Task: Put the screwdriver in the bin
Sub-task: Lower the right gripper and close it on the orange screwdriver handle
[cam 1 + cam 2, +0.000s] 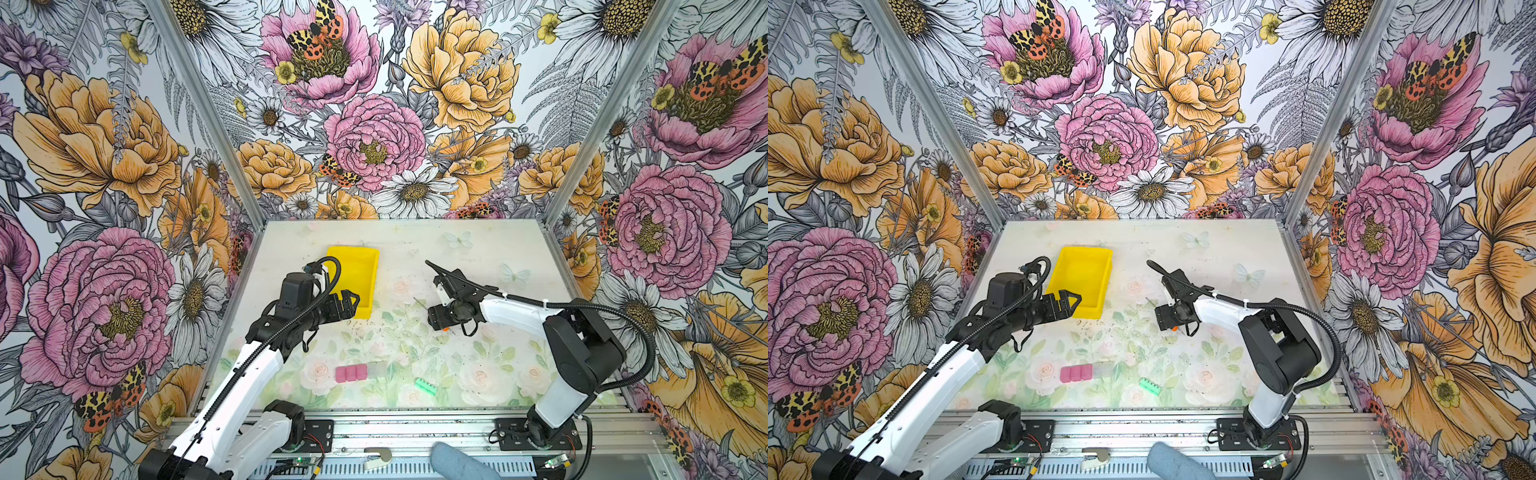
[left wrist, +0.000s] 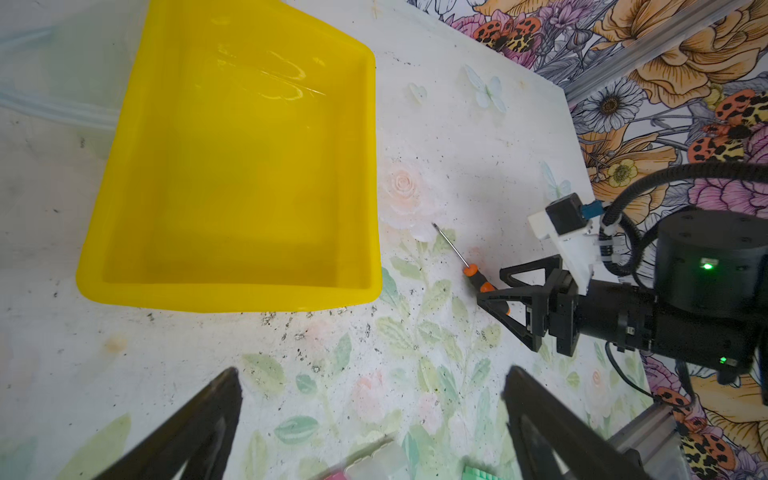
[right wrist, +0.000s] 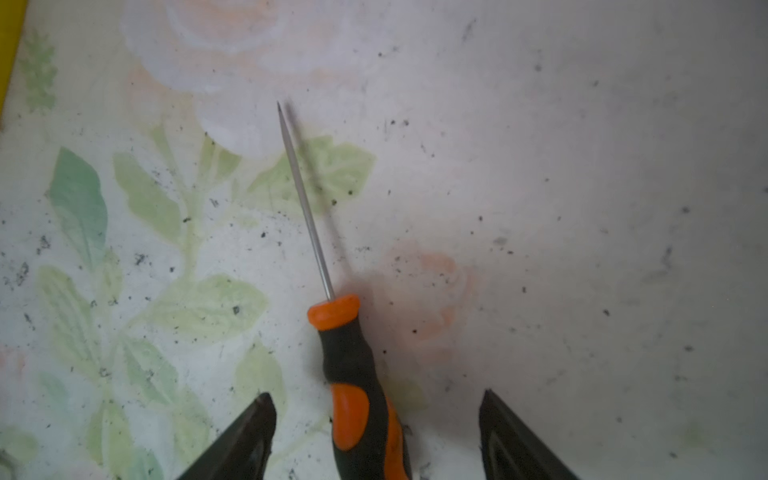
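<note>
The screwdriver [image 3: 353,365] lies flat on the table [image 3: 582,166], right of the yellow bin [image 2: 228,297]. The right gripper [image 3: 376,397] straddles its handle, jaws partly open, gripping nothing; it should close squarely mid-handle. The left gripper [image 2: 372,374] gapes empty near the bin.

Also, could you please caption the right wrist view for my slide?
Right gripper with open fingers straddling the handle of the screwdriver lying on the floral table.
</note>
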Action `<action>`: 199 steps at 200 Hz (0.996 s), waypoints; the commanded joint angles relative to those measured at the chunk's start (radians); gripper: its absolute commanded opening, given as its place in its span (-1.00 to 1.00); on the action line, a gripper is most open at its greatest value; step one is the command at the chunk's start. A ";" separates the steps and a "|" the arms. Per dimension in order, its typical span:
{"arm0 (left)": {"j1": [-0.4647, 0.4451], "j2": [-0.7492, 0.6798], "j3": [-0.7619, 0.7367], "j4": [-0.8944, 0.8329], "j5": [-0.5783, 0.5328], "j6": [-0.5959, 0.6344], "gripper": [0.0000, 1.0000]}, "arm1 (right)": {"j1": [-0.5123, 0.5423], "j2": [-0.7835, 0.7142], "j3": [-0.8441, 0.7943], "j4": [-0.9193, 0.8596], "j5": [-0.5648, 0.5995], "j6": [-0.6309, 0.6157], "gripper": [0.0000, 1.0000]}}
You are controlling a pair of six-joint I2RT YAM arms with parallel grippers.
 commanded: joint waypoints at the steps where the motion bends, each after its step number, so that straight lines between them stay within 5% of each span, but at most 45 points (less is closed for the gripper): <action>1: 0.019 -0.019 0.008 -0.024 -0.037 0.033 0.97 | 0.010 0.016 0.020 0.001 0.001 0.026 0.45; 119: 0.027 -0.022 -0.002 -0.017 -0.034 0.030 0.97 | 0.037 0.022 -0.006 0.001 0.048 0.026 -0.20; 199: 0.033 -0.031 -0.012 0.006 -0.042 0.022 0.97 | 0.047 -0.033 0.007 -0.005 0.091 0.070 -0.94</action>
